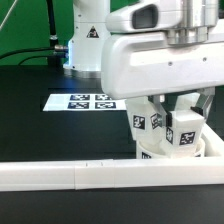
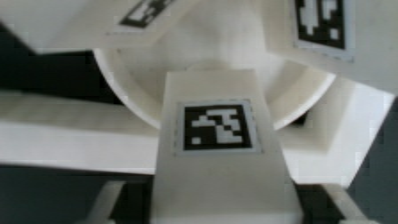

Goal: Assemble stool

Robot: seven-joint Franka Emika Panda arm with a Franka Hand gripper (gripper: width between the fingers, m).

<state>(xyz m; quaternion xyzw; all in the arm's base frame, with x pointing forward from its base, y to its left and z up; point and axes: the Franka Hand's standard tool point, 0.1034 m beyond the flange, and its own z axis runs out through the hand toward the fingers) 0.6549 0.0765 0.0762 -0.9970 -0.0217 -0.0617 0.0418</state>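
The round white stool seat [image 1: 158, 153] stands against the white rail, with blocky tagged legs standing up from it. In the wrist view the seat [image 2: 121, 95] fills the middle. One leg [image 2: 219, 130] with a square tag runs straight between my fingers [image 2: 111, 200]. Two other legs [image 2: 134, 14] [image 2: 322, 25] show at the far side. My gripper [image 2: 224, 205] straddles the near leg, with a dark strip showing on each side between finger and leg. In the exterior view my gripper [image 1: 180, 112] hangs right over the legs [image 1: 186, 134] [image 1: 142, 122].
The marker board [image 1: 84, 101] lies on the black table at the exterior view's left of the seat. A long white rail [image 1: 60, 176] runs along the front. The arm's base [image 1: 88, 40] stands at the back.
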